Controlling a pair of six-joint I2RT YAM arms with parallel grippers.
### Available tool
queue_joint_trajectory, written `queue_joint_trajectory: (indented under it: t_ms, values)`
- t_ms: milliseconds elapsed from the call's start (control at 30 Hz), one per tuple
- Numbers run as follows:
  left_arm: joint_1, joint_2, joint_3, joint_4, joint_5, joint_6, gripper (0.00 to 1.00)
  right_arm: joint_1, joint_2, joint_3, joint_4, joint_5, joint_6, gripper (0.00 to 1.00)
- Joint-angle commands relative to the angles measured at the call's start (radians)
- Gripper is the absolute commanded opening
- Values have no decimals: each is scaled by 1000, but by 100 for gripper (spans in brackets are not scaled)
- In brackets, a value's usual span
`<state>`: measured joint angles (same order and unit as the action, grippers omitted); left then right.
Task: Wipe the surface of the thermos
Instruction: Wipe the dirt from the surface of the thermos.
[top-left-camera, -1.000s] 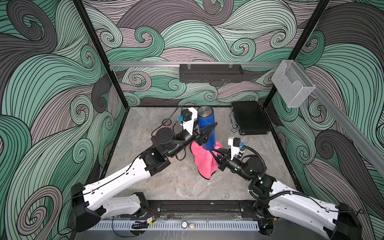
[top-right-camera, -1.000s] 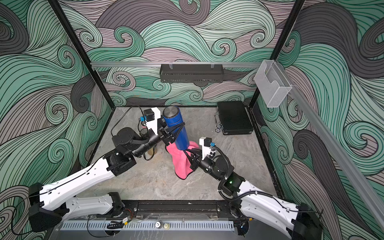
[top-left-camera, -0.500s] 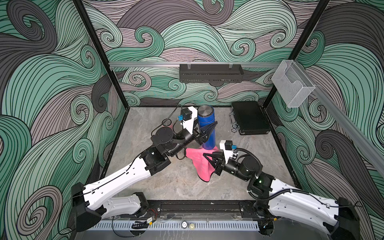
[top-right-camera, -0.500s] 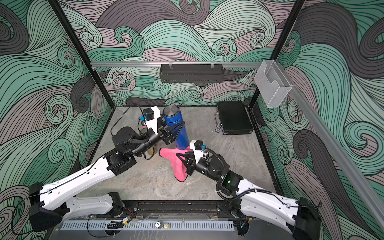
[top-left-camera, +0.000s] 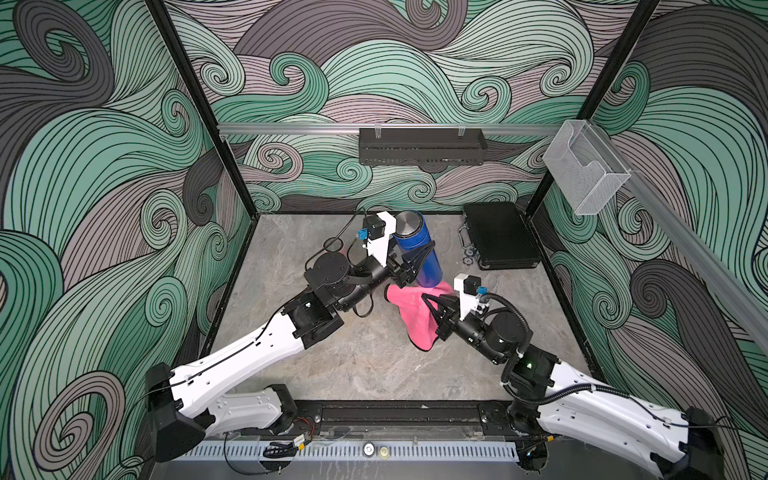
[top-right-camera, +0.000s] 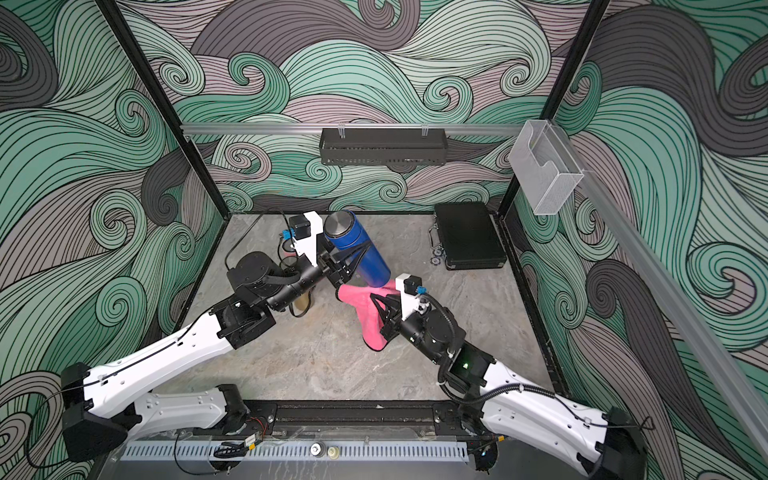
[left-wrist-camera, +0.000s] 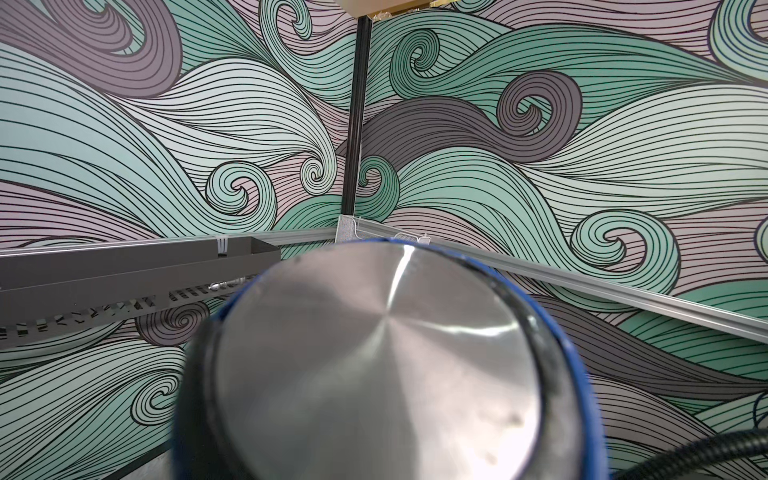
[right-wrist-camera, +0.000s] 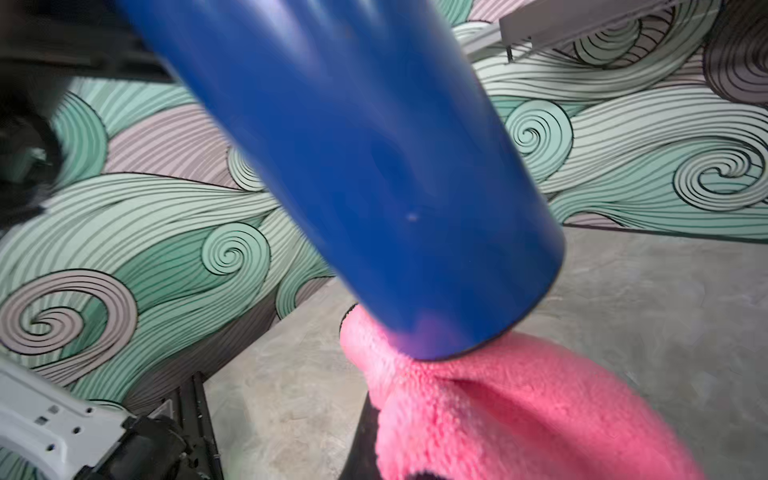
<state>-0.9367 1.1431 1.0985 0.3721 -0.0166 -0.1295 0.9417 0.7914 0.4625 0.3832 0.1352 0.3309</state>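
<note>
Left pincer (top-left-camera: 417, 261) is clamped around the blue thermos (top-left-camera: 429, 268) at mid-body, holding it tilted above the centre of the surface (top-left-camera: 353, 365) (steel lid toward the far wall). Right pincer (top-left-camera: 431, 302) is closed on the pink cloth (top-left-camera: 409, 320), which touches the thermos's lower end.

1 black case (top-left-camera: 498, 235) lies flat in the back right corner; 1 black tray (top-left-camera: 422, 145) and 1 clear box (top-left-camera: 584, 166) hang on wall rails (top-left-camera: 291, 128).

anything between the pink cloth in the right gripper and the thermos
Nothing visible. The pink cloth in the right gripper meets the lower end of the blue thermos. Only the left gripper, clamped on the thermos, covers part of its body.
</note>
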Motion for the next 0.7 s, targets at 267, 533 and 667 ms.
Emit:
queue_joint_trajectory:
  t_ms: [267, 533, 667]
  values:
    - [-5, -62, 25, 30, 10, -15, 0, -13, 86, 27, 76, -20, -12, 0]
    - [-5, -45, 10, 20, 1, -2, 0, -13, -58, -27, 137, -71, -2, 0]
    - [-5, -49, 3, 24, -4, -1, 0, -14, -130, -32, 98, -23, -8, 0]
